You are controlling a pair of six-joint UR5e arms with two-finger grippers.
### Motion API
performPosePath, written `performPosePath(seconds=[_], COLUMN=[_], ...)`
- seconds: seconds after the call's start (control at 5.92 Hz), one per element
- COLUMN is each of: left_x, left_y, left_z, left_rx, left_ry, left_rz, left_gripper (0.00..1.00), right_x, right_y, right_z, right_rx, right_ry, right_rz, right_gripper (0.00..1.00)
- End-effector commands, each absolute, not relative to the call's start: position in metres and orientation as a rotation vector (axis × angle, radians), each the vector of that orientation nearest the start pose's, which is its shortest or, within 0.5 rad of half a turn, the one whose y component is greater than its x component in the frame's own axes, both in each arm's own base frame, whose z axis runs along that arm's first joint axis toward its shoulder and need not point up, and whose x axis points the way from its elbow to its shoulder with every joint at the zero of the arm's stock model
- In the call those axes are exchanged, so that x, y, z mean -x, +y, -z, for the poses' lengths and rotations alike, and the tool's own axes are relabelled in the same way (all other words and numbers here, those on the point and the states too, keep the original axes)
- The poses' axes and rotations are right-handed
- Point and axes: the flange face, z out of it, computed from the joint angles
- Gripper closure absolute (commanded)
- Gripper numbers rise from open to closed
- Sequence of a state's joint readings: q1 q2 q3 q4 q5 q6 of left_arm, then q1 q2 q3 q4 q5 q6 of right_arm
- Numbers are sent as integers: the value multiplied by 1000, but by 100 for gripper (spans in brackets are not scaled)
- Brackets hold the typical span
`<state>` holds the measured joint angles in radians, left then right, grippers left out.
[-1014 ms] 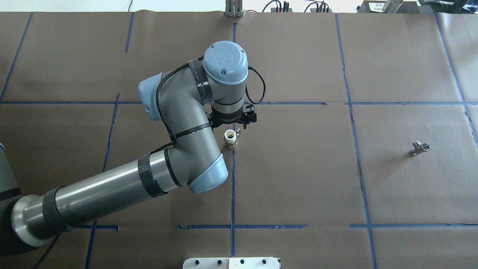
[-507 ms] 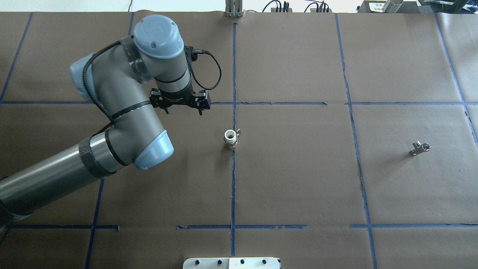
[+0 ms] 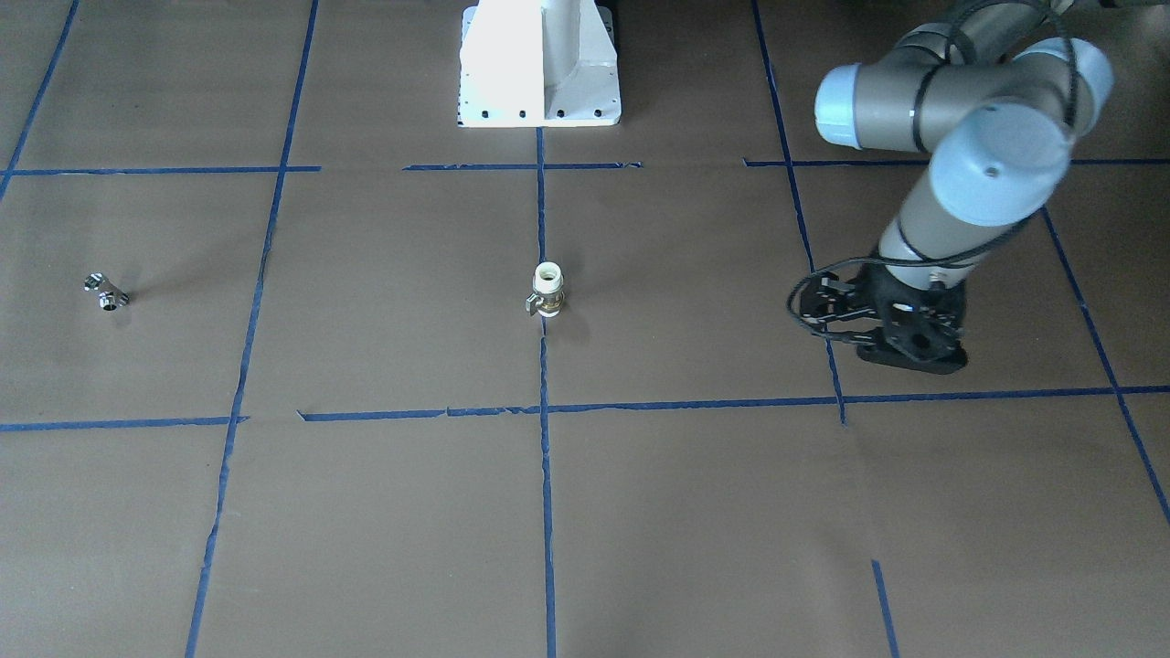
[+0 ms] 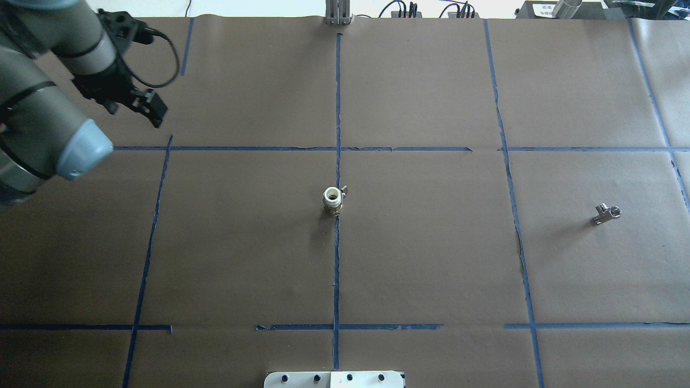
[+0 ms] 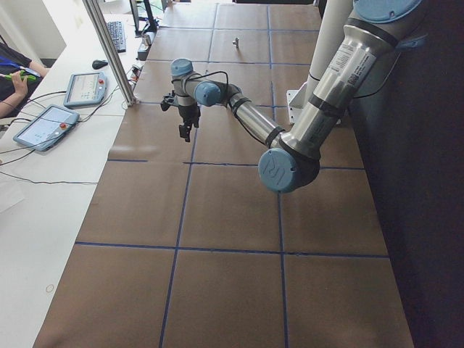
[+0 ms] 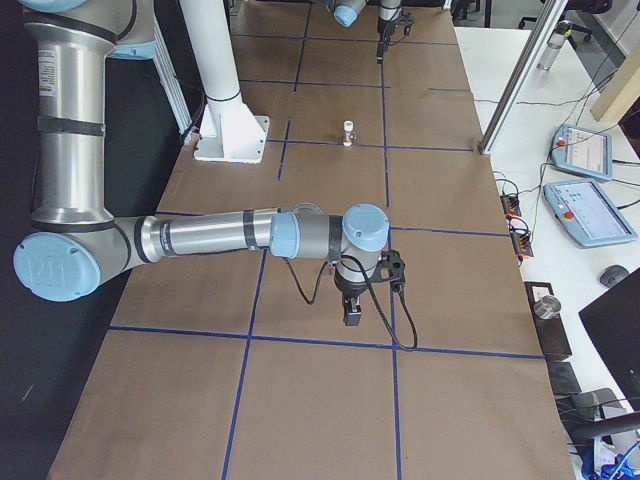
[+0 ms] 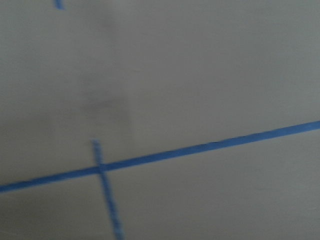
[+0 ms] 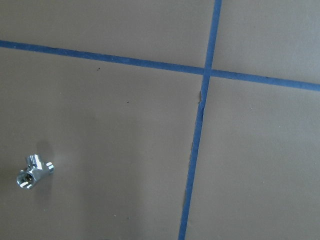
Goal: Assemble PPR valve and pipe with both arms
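Workspace with both task parts lying free on the brown paper table cover (image 4: 431, 258), which is divided into squares by blue tape lines (image 4: 337, 280).

We find the PPR valve (image 4: 333, 200) standing upright on the central tape line. Its white end is up, with the brass band beneath, and its small grey lever projects to one side. Nothing touches it.

We find the pipe (image 4: 606, 213), a shiny silver fitting with a side stub, lying on its side well apart from the valve, toward the robot's right. In the right wrist view it sits low on the left, its open round end turned toward the camera.

The left arm (image 4: 32, 113) reaches over the far left part of the table. We see the left gripper (image 4: 137, 108) held above the paper, well apart from the valve. In the overhead view its two fingers stand spread, with nothing between them. The left wrist view is blurred and gives us only paper and crossing tape.

The right gripper (image 6: 352, 315) points down over the paper, just short of a tape line. It appears only in the side view from the robot's right, so we cannot tell whether its jaws are apart or together.

A white pedestal (image 3: 539, 64) stands at the robot's edge of the table, in line with the central tape. Teach pendants (image 6: 585, 150) lie on the white bench beside the table.
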<state>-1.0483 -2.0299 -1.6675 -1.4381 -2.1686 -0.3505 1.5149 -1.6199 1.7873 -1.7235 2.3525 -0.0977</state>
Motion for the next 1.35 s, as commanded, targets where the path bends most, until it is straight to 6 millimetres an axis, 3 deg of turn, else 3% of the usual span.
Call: performPosePath(seconds=[0.0,0.17,0.34,0.51,0.68,0.84,1.18], left_x=[-113,-55,-8,33,45,45,45], left_y=[-583,-555,-513,-476,-448,-448,-450], left_z=[-499,-553,-607,-642,-663,-663,-661], left_rx=[-71,-38,-21,-5,27,27,23], left_ry=[717,727,766,783,786,784,785], left_rz=[-295,-263,-295,-246,-211,-208,-208], left_gripper=[0,0,0,0,0,0,0], right_x=[-24,-14,-3,24,45,89,172], right_y=[-491,-492,-492,-490,-491,-491,-475], right_z=[-564,-564,-553,-536,-524,-511,-509], right_rx=[-73,-47,-36,-13,-29,-34,-106], right_ry=[-780,-780,-785,-787,-795,-821,-809], right_rz=[193,168,138,115,109,57,32], right_gripper=[0,0,0,0,0,0,0])
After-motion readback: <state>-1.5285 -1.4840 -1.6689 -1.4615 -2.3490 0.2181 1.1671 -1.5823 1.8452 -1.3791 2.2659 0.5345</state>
